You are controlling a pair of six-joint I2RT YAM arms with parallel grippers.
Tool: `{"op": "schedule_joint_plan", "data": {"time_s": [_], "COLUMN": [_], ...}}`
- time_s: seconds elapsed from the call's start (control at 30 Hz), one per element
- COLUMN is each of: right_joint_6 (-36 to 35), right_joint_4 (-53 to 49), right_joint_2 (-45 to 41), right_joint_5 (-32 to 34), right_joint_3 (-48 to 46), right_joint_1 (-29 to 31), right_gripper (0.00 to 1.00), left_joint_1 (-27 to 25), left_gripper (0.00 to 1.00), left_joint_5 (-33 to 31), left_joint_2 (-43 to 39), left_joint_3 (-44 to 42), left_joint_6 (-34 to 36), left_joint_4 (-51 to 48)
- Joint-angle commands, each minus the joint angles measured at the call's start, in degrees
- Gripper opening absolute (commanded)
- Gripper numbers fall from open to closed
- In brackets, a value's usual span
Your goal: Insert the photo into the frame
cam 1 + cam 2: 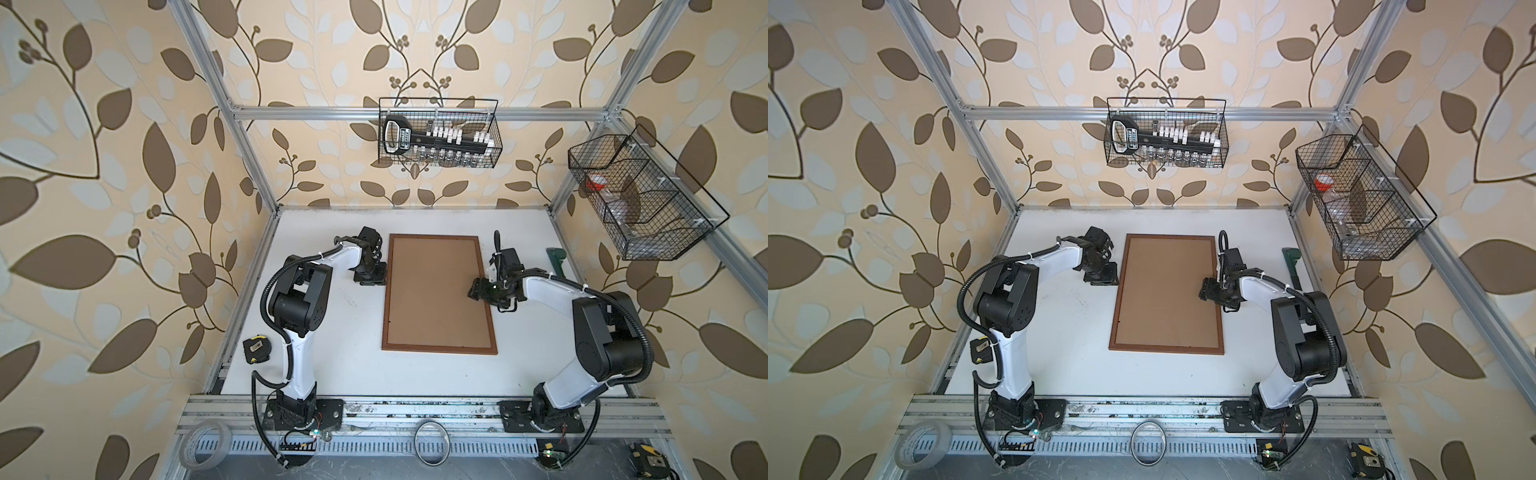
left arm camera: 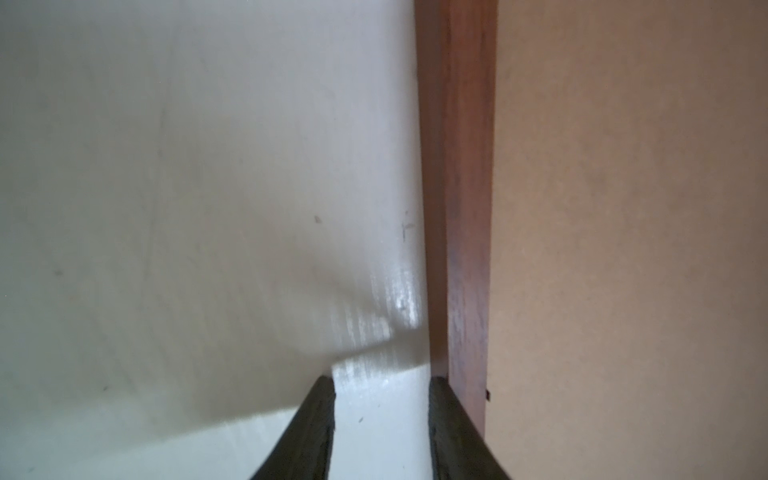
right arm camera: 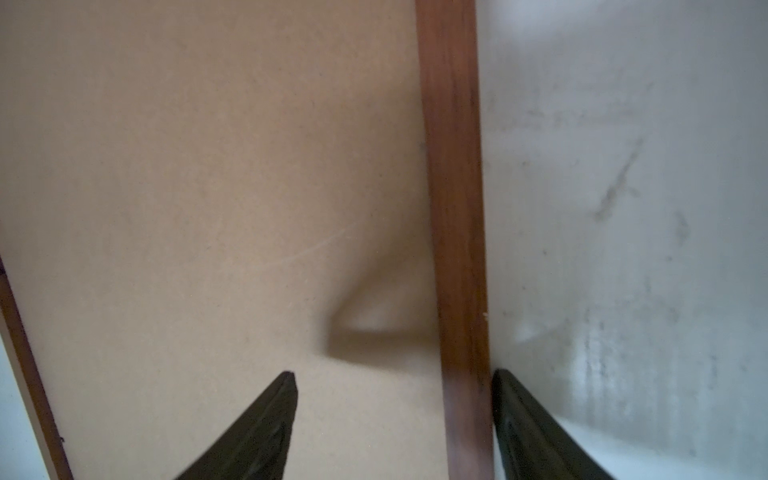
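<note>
The frame lies flat mid-table, a thin reddish-brown border around a plain brown backing board. The photo is hidden. My left gripper points down just outside the frame's left border about midway along it. In the left wrist view it is open over bare table, one finger against the border. My right gripper is at the right border. In the right wrist view it is open and straddles the border, one finger over the board.
The white table carries a tape measure at its left edge and a green tool at the right. Wire baskets hang on the back and right rails. A tape roll and a ring lie in front.
</note>
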Motion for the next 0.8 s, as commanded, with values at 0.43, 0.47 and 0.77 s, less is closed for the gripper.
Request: {"op": "schedule_joint_plan", "data": {"time_s": [0.43, 0.47, 0.77], "right_joint_6": [-0.25, -0.3, -0.32], "right_joint_4": [-0.61, -0.58, -0.64], "right_joint_2": [1.98, 1.97, 1.91], "right_joint_5": [-2.02, -2.0, -1.91], "right_joint_3": [0.85, 0.77, 0.85], "right_joint_1": [0.37, 0.37, 0.35], "right_gripper": [0.74, 0.74, 0.74], "left_joint_1": [0.26, 0.24, -0.83], "left_gripper": [0.41, 0.4, 0.35], "left_joint_5": [6.32, 6.43, 4.92], "left_joint_2": [-5.77, -5.77, -3.8], "left_joint_3": [-4.46, -4.57, -4.62], "left_joint_6": [-2.99, -2.86, -2.02], "left_joint_4": [4.4, 4.1, 2.98]}}
